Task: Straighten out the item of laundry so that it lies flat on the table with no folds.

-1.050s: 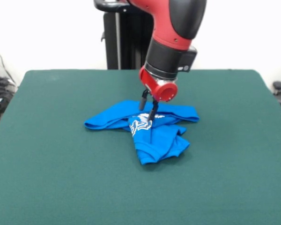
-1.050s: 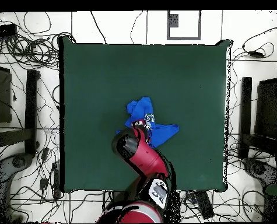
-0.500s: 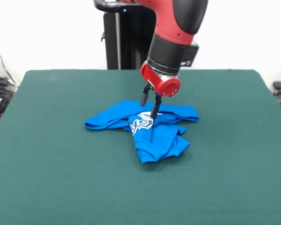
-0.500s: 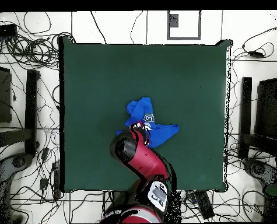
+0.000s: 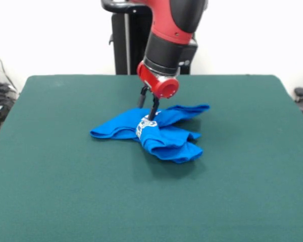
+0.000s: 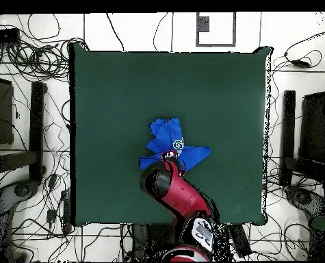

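Front view: crumpled laundry (image 5: 159,132) on the table (image 5: 55,181), open jaws touching it.

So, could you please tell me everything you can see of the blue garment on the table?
The blue garment is small, bright blue soft fabric with white lettering, bunched and folded rather than flat. One wing spreads left, another points right, and a thick folded lobe lies toward the front. It sits near the middle of the green table. The tool meets it at the lettered bunch, which looks slightly raised.

crumpled blue garment (image 6: 170,144), green table (image 6: 110,89), red arm (image 6: 178,195)
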You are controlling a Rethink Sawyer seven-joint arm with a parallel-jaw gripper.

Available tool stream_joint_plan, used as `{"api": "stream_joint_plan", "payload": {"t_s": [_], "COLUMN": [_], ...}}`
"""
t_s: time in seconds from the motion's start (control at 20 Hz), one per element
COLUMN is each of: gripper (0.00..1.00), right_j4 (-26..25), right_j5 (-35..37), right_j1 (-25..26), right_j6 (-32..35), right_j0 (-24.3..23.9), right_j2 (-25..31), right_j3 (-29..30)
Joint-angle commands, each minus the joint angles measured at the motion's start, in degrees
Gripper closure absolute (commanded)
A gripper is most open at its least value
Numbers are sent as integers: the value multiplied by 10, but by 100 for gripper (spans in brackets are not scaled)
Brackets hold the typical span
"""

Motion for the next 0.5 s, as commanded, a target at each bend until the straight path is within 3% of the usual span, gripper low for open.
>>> {"api": "stream_joint_plan", "payload": {"t_s": [0.05,0.5], "gripper": [0,0], "right_j4": [-22,-18], "right_j5": [-53,-59], "right_j1": [44,50], "right_j6": [121,122], "right_j0": [-7,-10], "right_j2": [89,95], "right_j3": [20,10]}}
